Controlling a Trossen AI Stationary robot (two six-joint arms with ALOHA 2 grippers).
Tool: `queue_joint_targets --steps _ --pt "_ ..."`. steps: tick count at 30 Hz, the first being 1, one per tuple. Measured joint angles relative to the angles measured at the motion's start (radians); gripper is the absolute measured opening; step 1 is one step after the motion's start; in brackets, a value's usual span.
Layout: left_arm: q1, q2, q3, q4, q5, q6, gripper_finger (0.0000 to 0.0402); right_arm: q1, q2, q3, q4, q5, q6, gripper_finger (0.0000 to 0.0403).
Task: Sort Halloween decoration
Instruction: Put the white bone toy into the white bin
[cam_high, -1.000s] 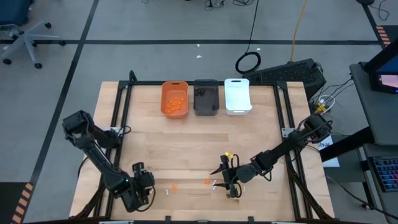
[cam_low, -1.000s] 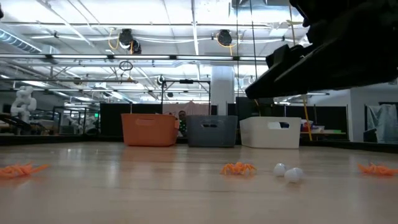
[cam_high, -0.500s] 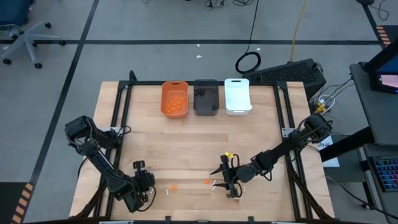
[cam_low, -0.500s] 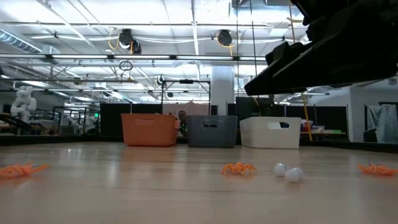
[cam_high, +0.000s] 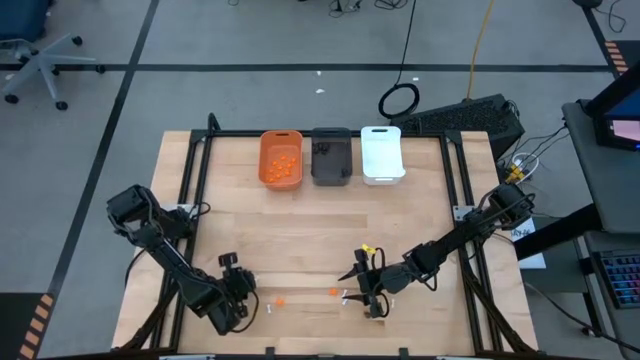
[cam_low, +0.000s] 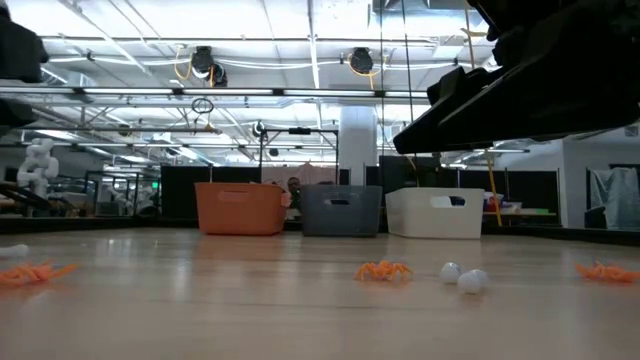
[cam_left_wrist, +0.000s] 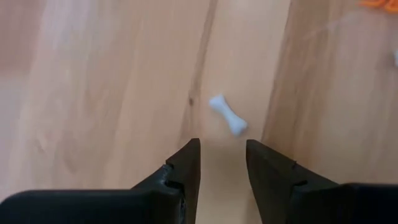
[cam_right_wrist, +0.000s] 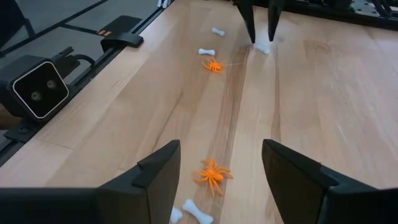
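Bare wood surrounds the white bone (cam_left_wrist: 227, 115) ahead of the left claw (cam_left_wrist: 222, 163), unobstructed.

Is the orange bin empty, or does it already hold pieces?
Not empty: the high view shows several orange pieces lying inside the orange bin.

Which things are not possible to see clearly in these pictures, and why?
- Dark grey bin, high view: dark pieces inside too small to tell apart.
- White bin, high view: any white pieces cannot be told from its floor.
- Low view: bin walls hide all contents.
- White bone, left wrist view: blurred; left gripper open over it.
- Right gripper, open: partly out of frame in the low view.
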Motion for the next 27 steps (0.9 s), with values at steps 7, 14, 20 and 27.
queue_joint_targets --steps 7,14,20,27 --pt "0.001 0.0 0.0 0.08 -0.068 -0.175 0.0123 0.0 0.0 0.0 0.0 0.0 0.0 0.021" --pt "0.011 0.016 -0.031 0.118 -0.094 -0.392 0.0123 0.0 0.0 0.0 0.0 0.0 0.0 0.021" --pt "0.012 0.076 -0.029 0.16 -0.091 -0.395 0.0118 0.0 0.0 0.0 -0.001 0.0 0.0 0.021" --pt "-0.001 0.088 -0.029 0.167 -0.096 -0.362 0.003 0.0 0.0 0.0 -0.001 -0.001 0.0 0.021"
